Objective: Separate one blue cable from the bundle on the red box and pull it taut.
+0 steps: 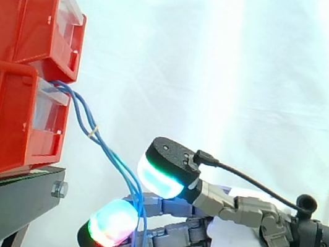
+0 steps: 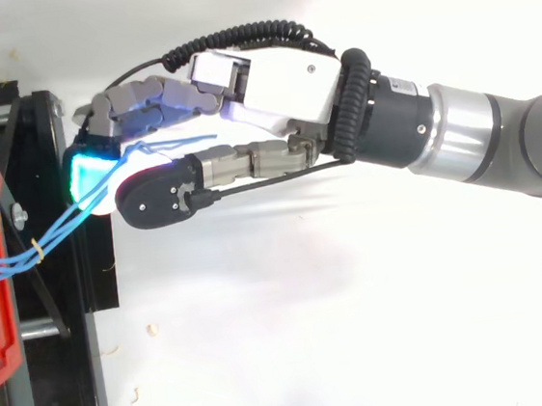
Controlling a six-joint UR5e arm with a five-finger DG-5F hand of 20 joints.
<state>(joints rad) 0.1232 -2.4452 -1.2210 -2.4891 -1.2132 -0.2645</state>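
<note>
Hand (image 2: 279, 91) held level, curled round blue cables (image 1: 103, 146) from red bin (image 1: 1, 129)

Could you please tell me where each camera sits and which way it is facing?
Side view: beside the work at about its height, looking level across at the red bins on the black stand; the hand enters from the right, its fingers curled on the blue cables.
Top view: above the work, looking straight down; the arm and hand reach in from the right.
Shared: red bins, black stand, blue cables and hand.
</note>
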